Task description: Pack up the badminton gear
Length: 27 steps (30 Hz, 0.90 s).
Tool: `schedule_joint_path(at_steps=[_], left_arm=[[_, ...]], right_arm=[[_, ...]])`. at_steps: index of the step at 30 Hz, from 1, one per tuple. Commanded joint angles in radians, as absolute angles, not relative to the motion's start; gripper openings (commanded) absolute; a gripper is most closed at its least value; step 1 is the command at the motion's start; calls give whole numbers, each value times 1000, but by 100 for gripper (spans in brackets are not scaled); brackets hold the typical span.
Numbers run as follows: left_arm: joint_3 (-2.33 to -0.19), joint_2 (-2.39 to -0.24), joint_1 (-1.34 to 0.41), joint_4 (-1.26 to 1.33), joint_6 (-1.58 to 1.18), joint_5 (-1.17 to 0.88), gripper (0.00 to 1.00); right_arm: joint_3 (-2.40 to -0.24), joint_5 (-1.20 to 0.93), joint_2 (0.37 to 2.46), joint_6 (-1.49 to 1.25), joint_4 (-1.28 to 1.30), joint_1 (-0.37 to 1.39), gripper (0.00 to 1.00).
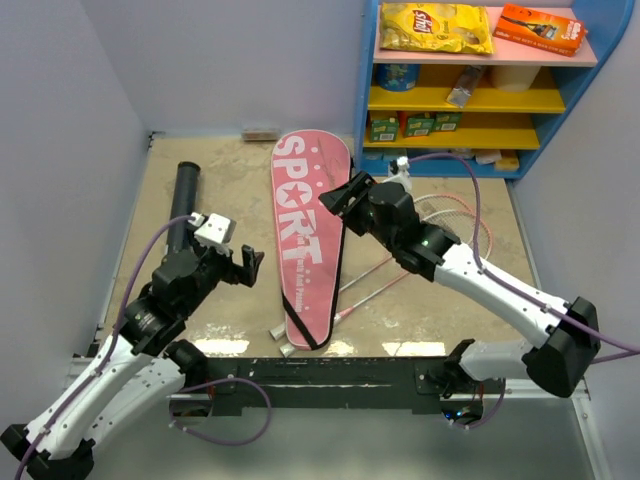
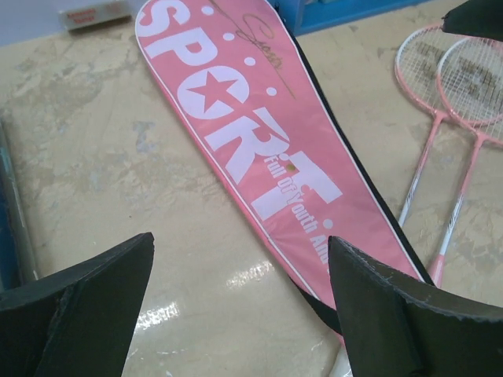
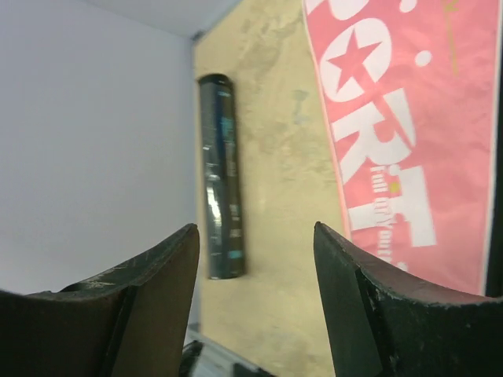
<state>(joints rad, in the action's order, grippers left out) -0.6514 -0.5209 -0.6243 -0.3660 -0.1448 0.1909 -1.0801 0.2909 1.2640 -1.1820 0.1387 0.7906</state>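
The pink bag [image 1: 308, 240] lettered SPORT lies flat in the middle of the table, narrow end toward me. Two pink-framed rackets [image 1: 462, 215] lie to its right, partly hidden under my right arm, their shafts [image 1: 375, 275] running down toward the bag's narrow end. A long black tube [image 1: 184, 200] lies along the left wall. My left gripper [image 1: 250, 265] hovers open just left of the bag's lower half, nothing between its fingers. My right gripper [image 1: 340, 197] is open and empty above the bag's right edge. The wrist views show the bag [image 2: 267, 133], rackets [image 2: 456, 86] and tube [image 3: 220, 173].
A blue shelf unit [image 1: 365, 80] stands at the back right, with a yellow snack packet [image 1: 435, 27] and an orange box [image 1: 540, 27] on top. A small flat block [image 1: 260, 132] lies by the back wall. Walls close in the left and back sides.
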Motion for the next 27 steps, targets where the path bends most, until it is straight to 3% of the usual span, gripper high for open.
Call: schedule_joint_path(at_steps=[1,11,12,13,16,17,27], left_arm=[[-724,-566,-626,-356,-184,172,96],[-822,-692,-626,-405,-161,189,96],[-821,-698,-626,-400,-155,196,95],[-810,-709,-627,-390,-153,201,95],[-758,-706,-627,-342,-143,218,95],[-747,-704,-626,-334,-140,218,95],[-681,-692,-626,-301,-141,172,95]], right_arm=[[-1166,290,1402,-928,412,790,62],[-1118,422,1410,-750,525,788,60],[-1106,407,1413,-750,522,788,56],[-1071,400,1411,-753,505,788,38],[-1007,387,1423,-759,457,788,5],[-999,382,1434,-756,446,788,0],[-1028,354,1629,-744,390,799,0]])
